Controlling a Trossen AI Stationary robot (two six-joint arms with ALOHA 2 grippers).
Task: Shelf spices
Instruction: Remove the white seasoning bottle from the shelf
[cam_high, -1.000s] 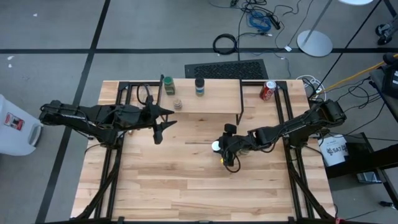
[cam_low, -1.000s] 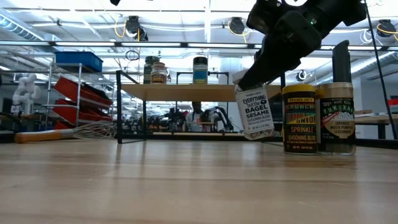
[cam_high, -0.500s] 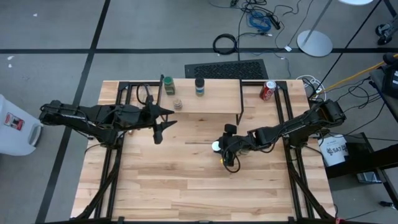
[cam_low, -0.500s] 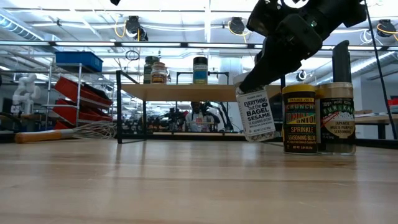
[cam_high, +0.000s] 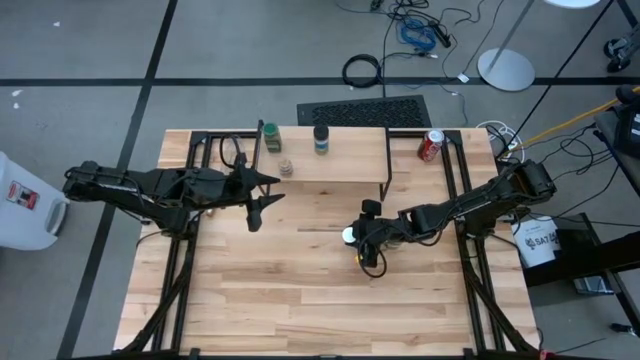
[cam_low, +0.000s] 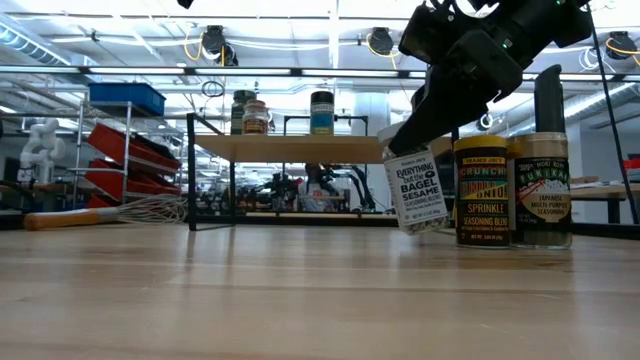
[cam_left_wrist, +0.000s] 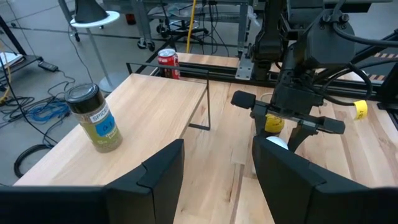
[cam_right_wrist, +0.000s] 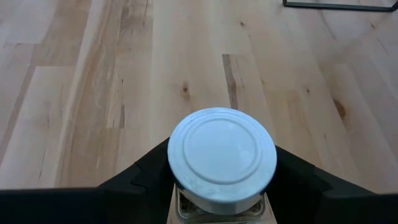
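In right fingers (cam_right_wrist: 205, 186), white-lidded jar (cam_right_wrist: 222, 154).

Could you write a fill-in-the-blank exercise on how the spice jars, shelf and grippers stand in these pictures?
1. The right gripper grips the bagel-sesame jar just below its ____ lid.
2. ____ jars stand on the small light-wood shelf.
3. The held jar is ____, not upright.
4. The left gripper, holding nothing, hangs beside the shelf's ____ end in the high view.

Missing words: white; three; tilted; left
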